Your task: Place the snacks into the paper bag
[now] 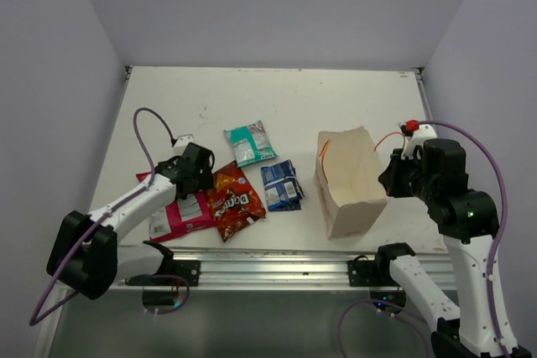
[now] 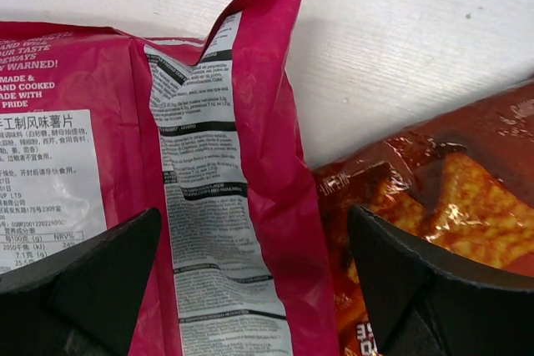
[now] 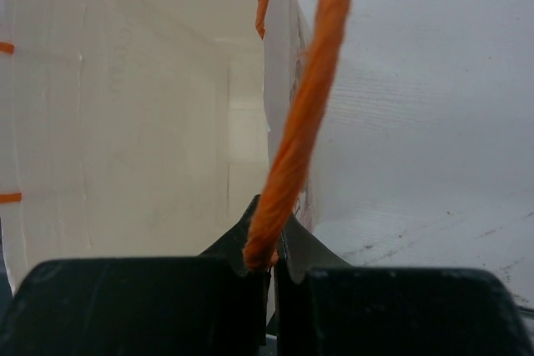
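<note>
Your open left hand is straddling the pink packet and Doritos packet on the table, risking grabbing both; your right hand is clamping the handle of the paper bag

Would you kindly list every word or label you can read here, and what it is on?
"Doritos": red-orange packet.
"WARNED!", "AND COOKED", "PRIDE", "制风味薯片": pink packet.
Fine print on the pink packet, teal packet, dark blue packet: too small to read.
On the paper bag: nothing legible.
</note>
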